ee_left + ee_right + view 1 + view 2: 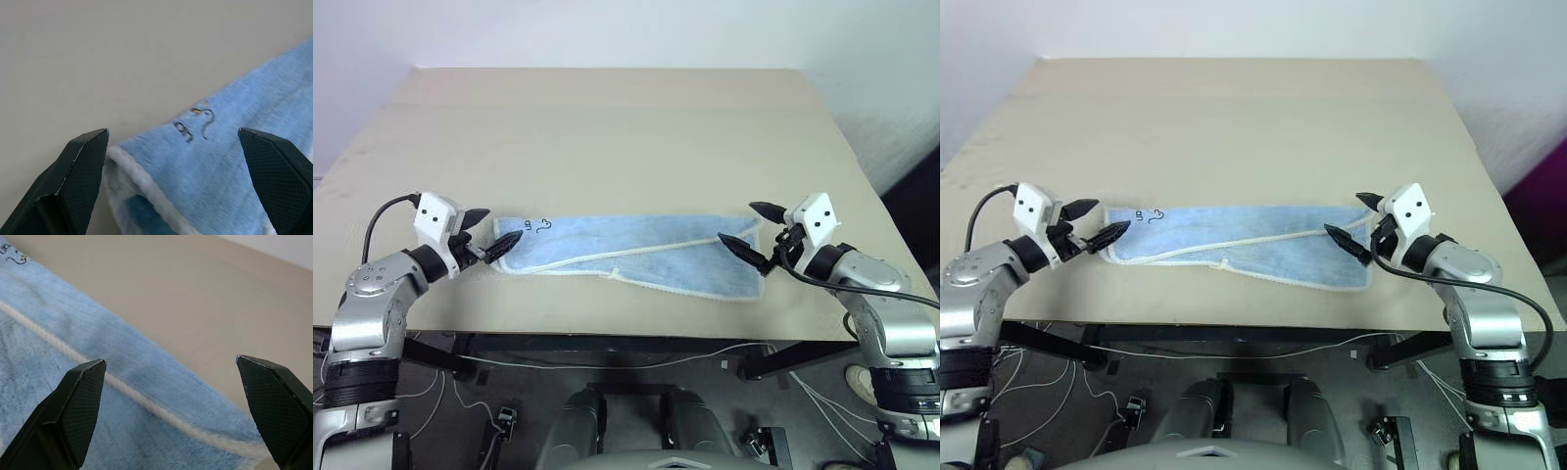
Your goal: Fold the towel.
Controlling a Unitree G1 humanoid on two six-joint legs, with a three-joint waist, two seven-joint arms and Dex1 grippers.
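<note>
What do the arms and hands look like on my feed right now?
Both arms are silver-grey metal with black joint sections. Each wrist carries a white box with two dark dots, and a black cable loops off it. The left hand and right hand each have two black pointed fingers with textured pads.

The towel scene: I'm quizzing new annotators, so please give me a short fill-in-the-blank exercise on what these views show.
1. The towel is light ____ in colour.
2. It lies on the ____ table, already doubled lengthwise.
3. The left gripper and the right gripper, one at each short end of the towel, both have their fingers ____.
4. The small dark mark sits at the end near the ____ gripper.

Missing words: blue; beige; open; left
</note>
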